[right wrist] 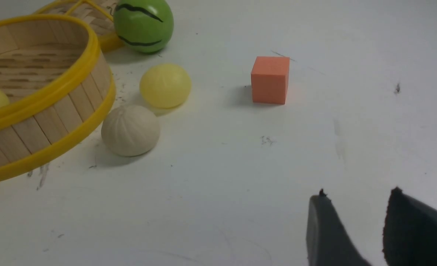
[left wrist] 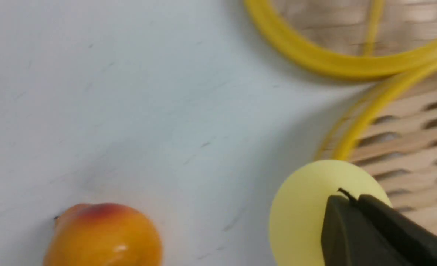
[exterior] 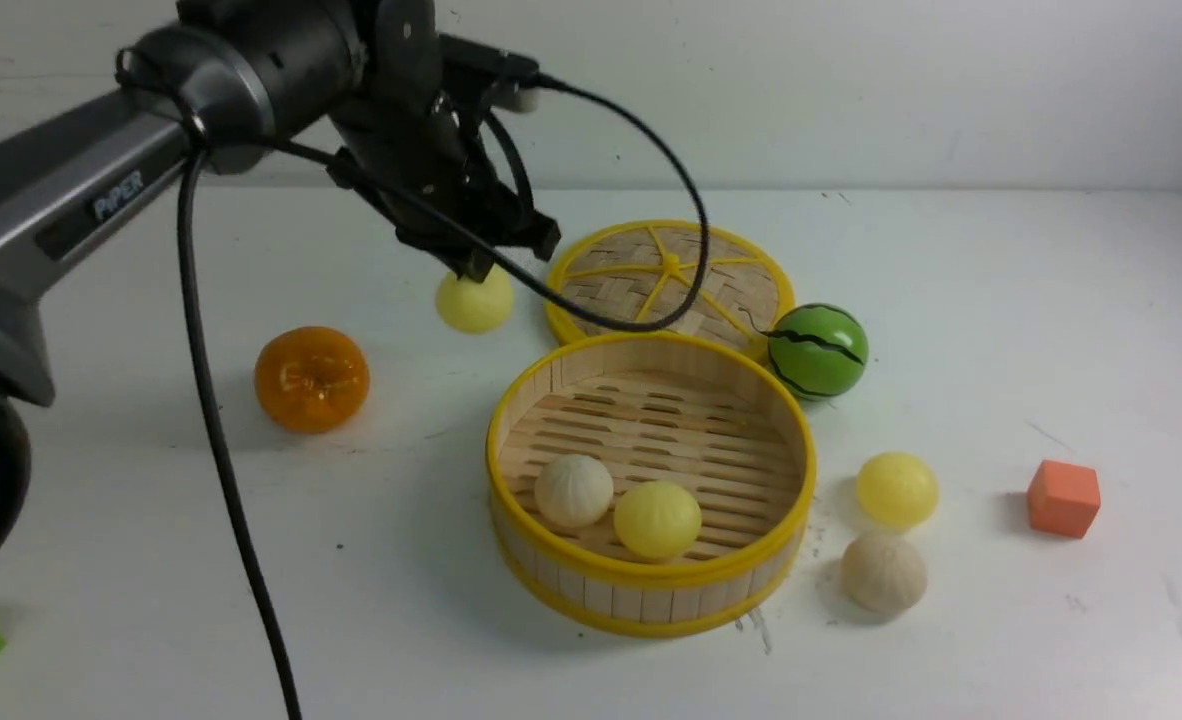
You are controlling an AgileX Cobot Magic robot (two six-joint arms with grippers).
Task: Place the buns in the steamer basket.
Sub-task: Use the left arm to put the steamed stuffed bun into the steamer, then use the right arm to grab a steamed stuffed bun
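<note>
The left arm (exterior: 101,190) reads PIPER. Five buns (exterior: 574,490): one clenched in the left hand (exterior: 477,270), two in the steamer basket (exterior: 651,590), two on the table (exterior: 1001,300); right hand (right wrist: 358,193) released.

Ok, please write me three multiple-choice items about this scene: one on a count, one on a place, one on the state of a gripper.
1. How many buns lie in the steamer basket?
A. two
B. three
C. five

2. Where is the watermelon ball?
A. in the basket
B. on the table, beside the lid
C. beside the orange

3. What is the left gripper doing?
A. open over the orange
B. shut on a yellow bun
C. shut on the lid

Answers:
1 A: only an off-white bun and a yellow one lie on its floor.
2 B: it sits next to the lid's rim.
3 B: its fingers meet on the bun's top.
</note>
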